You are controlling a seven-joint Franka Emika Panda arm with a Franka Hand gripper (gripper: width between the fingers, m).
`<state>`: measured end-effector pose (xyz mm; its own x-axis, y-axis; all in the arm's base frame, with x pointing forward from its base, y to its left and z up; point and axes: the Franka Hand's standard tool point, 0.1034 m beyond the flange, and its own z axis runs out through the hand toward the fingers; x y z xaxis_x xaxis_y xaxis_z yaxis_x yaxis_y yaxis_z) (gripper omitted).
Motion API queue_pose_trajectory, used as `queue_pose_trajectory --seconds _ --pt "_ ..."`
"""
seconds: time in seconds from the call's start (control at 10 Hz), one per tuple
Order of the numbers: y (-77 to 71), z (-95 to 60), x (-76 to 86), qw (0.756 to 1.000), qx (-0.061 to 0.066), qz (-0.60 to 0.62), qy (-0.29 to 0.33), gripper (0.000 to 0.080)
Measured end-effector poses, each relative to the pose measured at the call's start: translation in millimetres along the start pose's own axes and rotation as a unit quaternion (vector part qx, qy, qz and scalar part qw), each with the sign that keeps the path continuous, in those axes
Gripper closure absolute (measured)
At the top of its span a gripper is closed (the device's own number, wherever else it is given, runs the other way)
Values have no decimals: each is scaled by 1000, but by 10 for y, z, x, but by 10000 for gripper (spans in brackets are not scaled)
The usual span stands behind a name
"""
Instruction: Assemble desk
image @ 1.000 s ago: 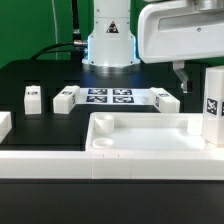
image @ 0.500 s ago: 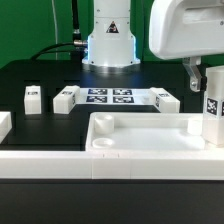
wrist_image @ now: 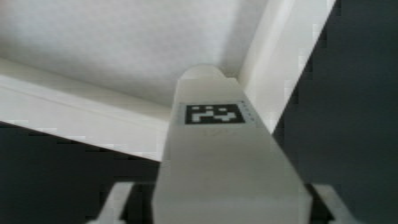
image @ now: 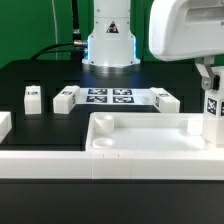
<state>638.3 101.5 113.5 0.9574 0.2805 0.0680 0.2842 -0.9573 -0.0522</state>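
We see the tabletop (image: 150, 135), a large, shallow white tray, lying flat with its hollow side up across the lower middle and lower right of the exterior view. The upright leg (image: 213, 108), a white square-section post, stands on end at the tray's near right corner, at the right edge of the frame, with a black-and-white tag facing us. In the wrist view we look down the upright leg (wrist_image: 222, 160), its tag near the far end, onto the tabletop (wrist_image: 107, 50). Behind the tray three short white tagged legs sit apart in a row: the leftmost leg (image: 33, 98), the second leg (image: 65, 99) and the third leg (image: 167, 100).
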Motion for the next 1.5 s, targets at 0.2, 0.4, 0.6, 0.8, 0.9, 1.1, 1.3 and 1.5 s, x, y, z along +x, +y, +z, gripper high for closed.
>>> queue_pose_trajectory --seconds 0.2,0.4,0.6,0.8,0.9,1.1,1.3,1.5 --pt "3 3 0 1000 1 13 2 511" --pt "21 2 -3 996 8 92 7 511" --pt "41 7 -3 981 13 196 13 511" --pt "47 11 -5 957 14 289 15 509" --pt "47 15 -5 939 14 343 16 509" --pt "44 20 -8 896 12 444 15 509" --pt "53 18 -16 847 16 531 10 509" --pt "66 16 -27 812 24 584 2 509"
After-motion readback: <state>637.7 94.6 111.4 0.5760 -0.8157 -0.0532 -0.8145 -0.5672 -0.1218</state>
